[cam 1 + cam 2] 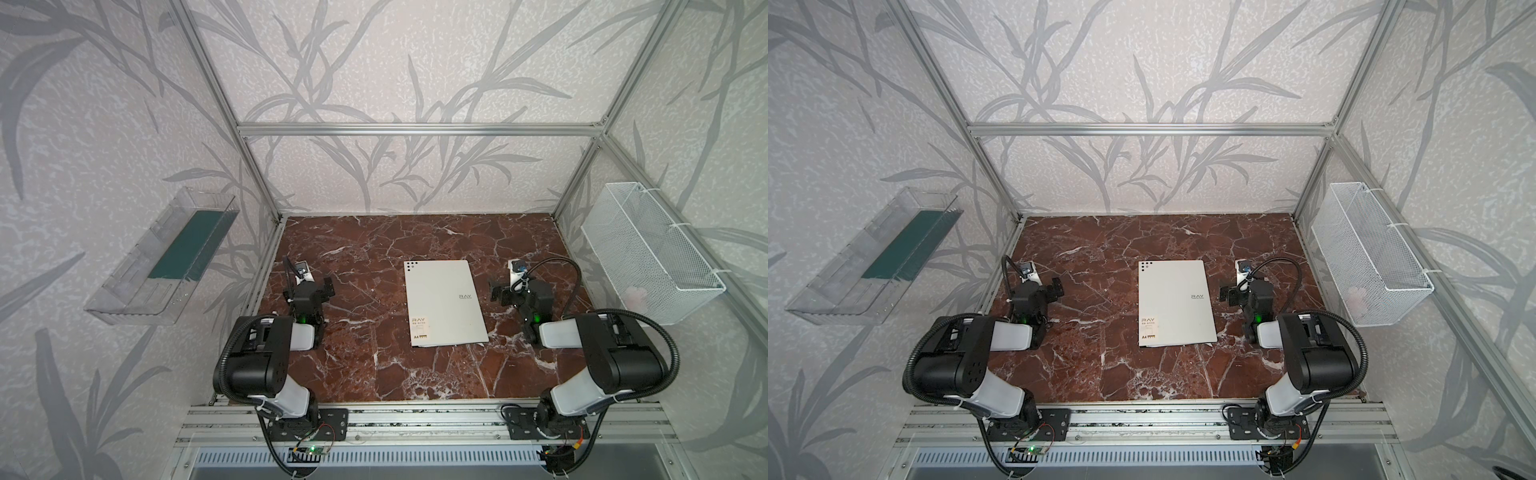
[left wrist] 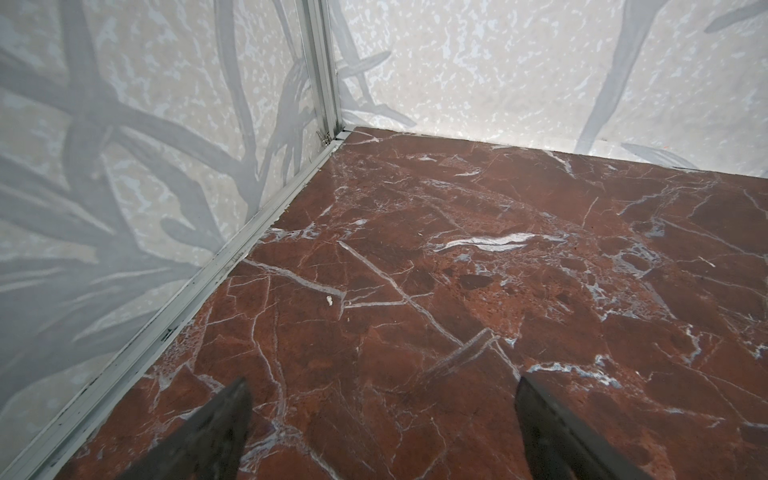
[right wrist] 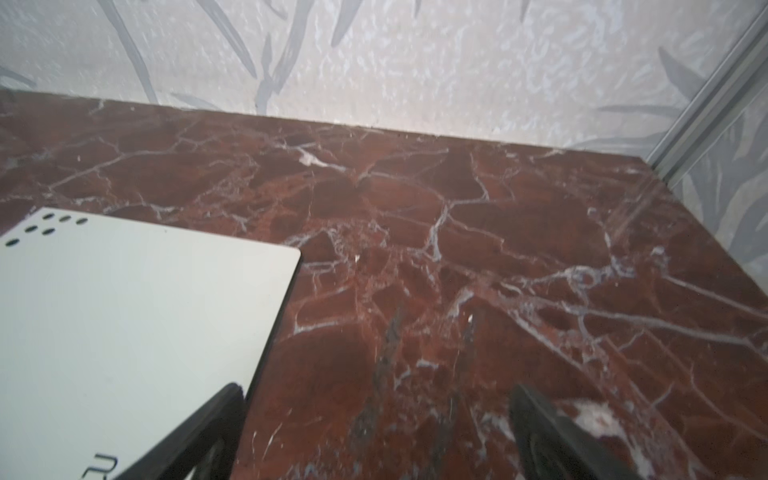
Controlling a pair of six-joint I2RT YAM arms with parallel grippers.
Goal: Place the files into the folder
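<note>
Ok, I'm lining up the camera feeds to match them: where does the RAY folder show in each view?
In a top view: the folder lies closed mid-table, right of picture centre.
In a top view: the folder lies mid-table, nearer picture centre.
Left wrist: not in it, only the marble tabletop.
Right wrist: the folder fills the lower left.
Shared landmark: the black dots at the folder's corner.
</note>
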